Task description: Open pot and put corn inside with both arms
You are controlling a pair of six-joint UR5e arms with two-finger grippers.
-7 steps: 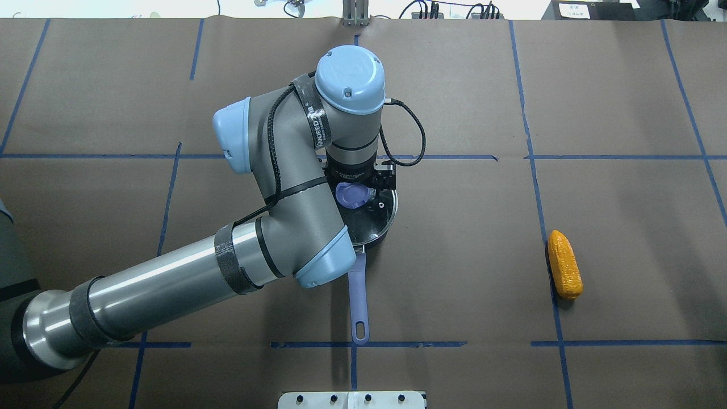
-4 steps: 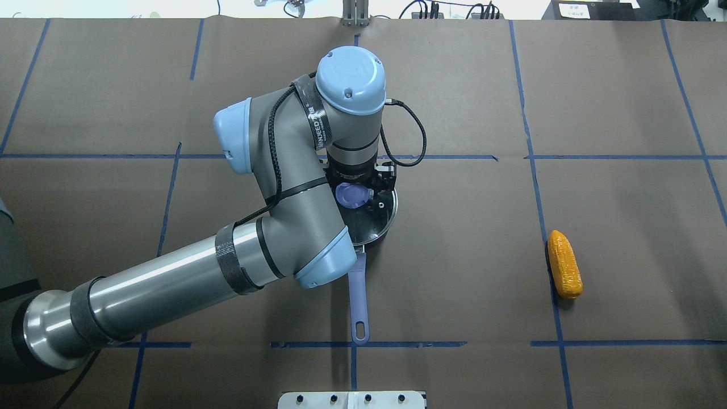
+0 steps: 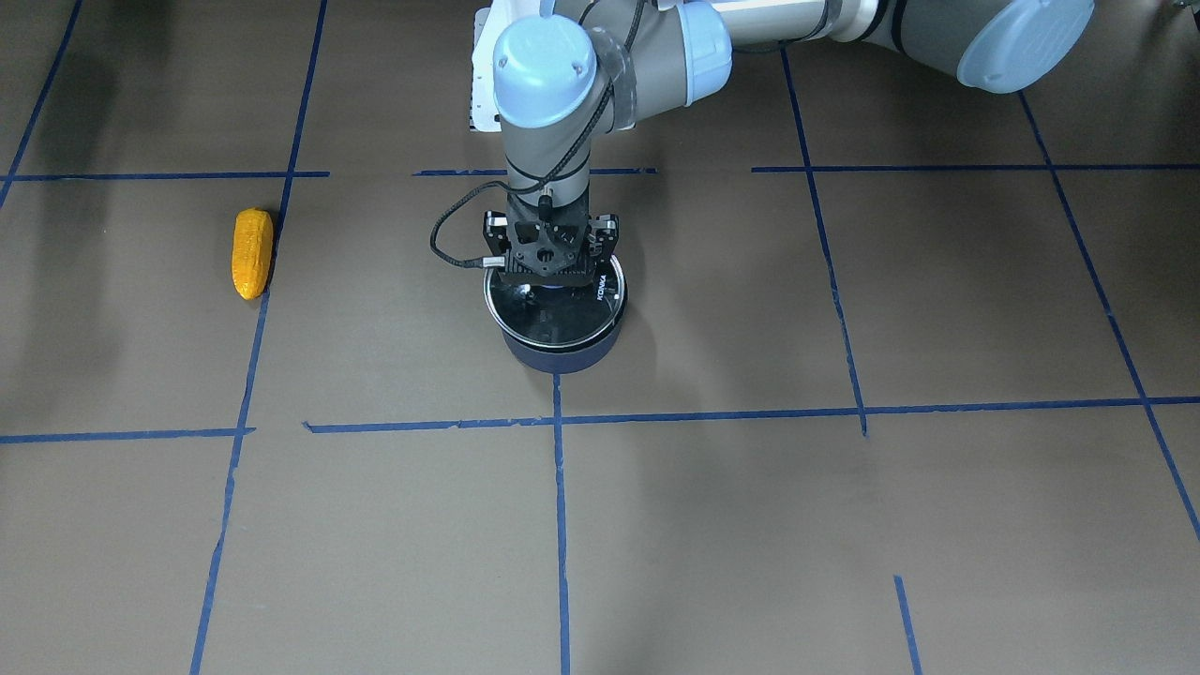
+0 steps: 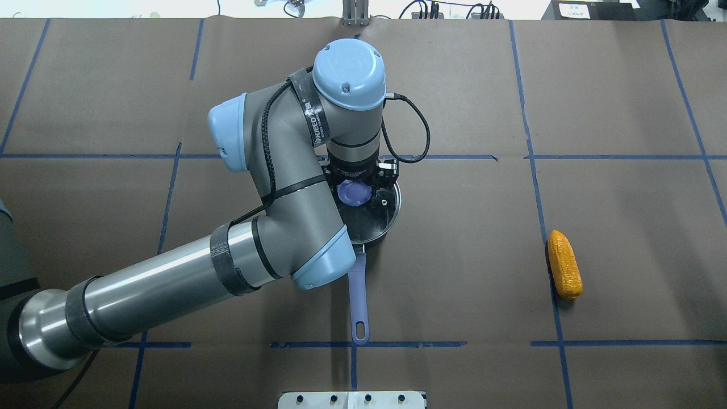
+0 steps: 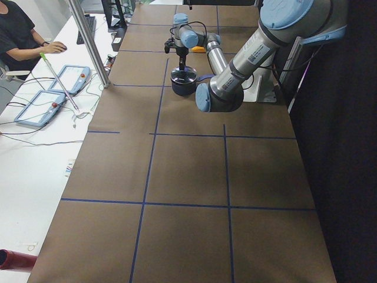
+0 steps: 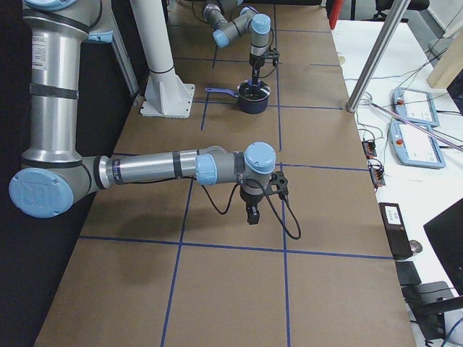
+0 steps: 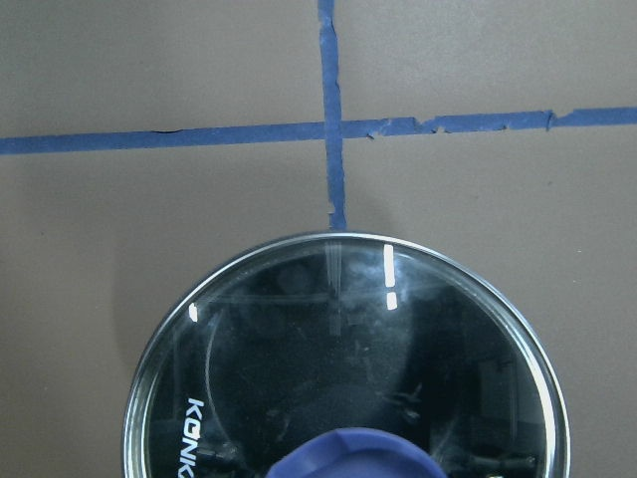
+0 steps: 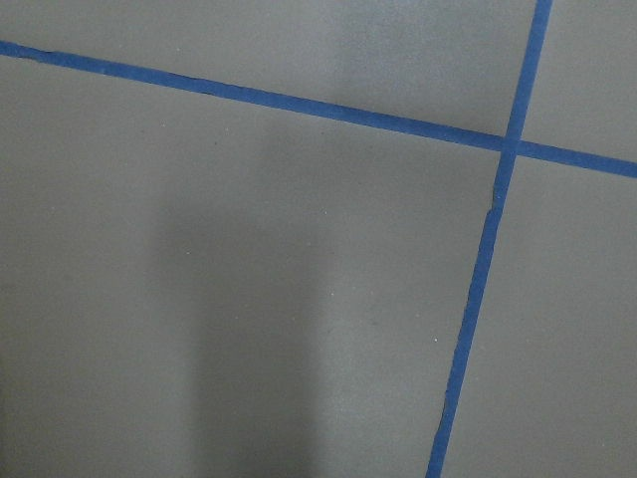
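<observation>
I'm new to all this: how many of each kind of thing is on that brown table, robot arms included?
pot: 1
glass lid: 1
corn cob: 1
robot arms: 2, the left arm and the right arm
Total: 5

A robotics lab: robot arms (image 4: 170,284) by a white pedestal (image 6: 163,72) reach over a surface (image 4: 454,272) papered brown and gridded with blue tape (image 4: 533,170), while teach pendants (image 5: 36,108), loose cables (image 5: 41,140) and a seated operator (image 5: 17,35) occupy the white bench (image 5: 35,171) alongside.
</observation>
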